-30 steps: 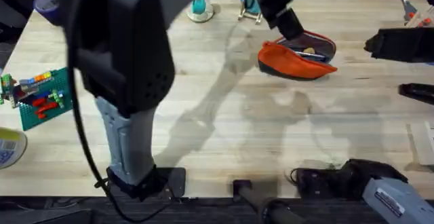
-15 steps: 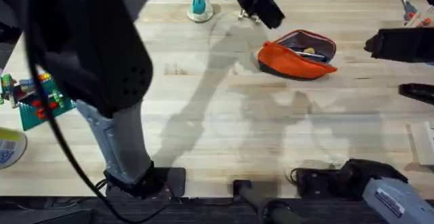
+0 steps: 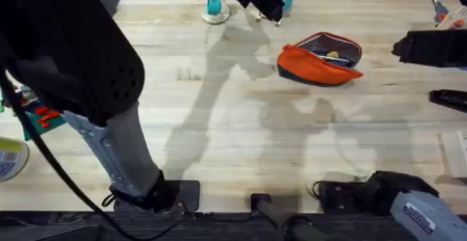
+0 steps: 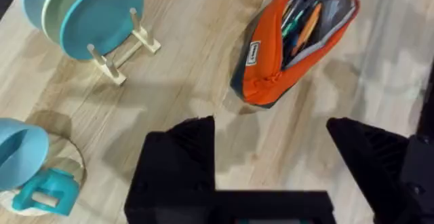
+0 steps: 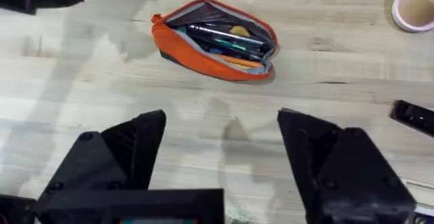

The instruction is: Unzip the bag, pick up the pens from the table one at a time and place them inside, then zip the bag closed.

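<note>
The orange bag [image 3: 319, 60] lies on the table [image 3: 241, 131] at the back, right of the middle, with its zipper open. Pens [image 5: 224, 35] lie inside it, one dark and one with green accents, beside an orange item. In the left wrist view the bag [image 4: 268, 54] gapes with the pens [image 4: 298, 20] inside. My left gripper [image 3: 268, 6] hangs open and holds nothing, up and to the left of the bag, near the table's far edge. In its wrist view the left gripper [image 4: 271, 163] is clear of the bag. My right gripper [image 5: 220, 156] is open, well short of the bag [image 5: 213, 41].
Blue and green plates [image 4: 88, 10] stand in a wooden rack beside a blue cup [image 4: 24, 159] at the back. A green brick plate [image 3: 44, 117] and a tape roll [image 3: 7, 159] sit at the left. Black objects [image 3: 432, 47] and a pink cup [image 5: 415, 7] lie at the right.
My left gripper has drawn away from the bag's left end, moving left and toward the far edge. The bag and the right arm have stayed put.
</note>
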Controlling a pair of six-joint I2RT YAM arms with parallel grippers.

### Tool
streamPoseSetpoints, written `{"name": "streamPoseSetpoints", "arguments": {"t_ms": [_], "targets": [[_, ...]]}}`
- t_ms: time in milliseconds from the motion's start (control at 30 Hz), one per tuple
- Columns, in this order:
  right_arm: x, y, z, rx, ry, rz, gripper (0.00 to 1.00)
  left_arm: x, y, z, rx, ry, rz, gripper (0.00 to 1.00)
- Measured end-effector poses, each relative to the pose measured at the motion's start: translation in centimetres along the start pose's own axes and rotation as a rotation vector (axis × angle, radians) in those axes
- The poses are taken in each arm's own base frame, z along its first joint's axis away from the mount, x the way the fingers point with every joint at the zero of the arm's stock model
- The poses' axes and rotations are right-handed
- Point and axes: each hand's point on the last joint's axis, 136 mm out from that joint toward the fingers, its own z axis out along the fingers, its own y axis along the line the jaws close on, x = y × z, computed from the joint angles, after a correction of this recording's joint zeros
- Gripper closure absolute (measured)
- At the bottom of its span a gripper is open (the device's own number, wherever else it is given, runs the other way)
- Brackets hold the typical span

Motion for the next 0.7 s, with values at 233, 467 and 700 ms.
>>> {"name": "streamPoseSetpoints", "arguments": {"t_ms": [233,467,700], "targets": [[0.0,0.0,0.0,0.000,0.000,0.000,0.005,-0.9,-0.7,-3.9,-0.041,-0.053,0.009,0.004],[0.0,0.0,0.0,0.000,0.000,0.000,0.005,-1.7,-4.2,-8.4,-0.145,-0.164,0.137,0.004],[0.0,0.0,0.0,0.000,0.000,0.000,0.005,2.1,-6.5,-7.8,-0.177,-0.200,0.181,0.004]]}}
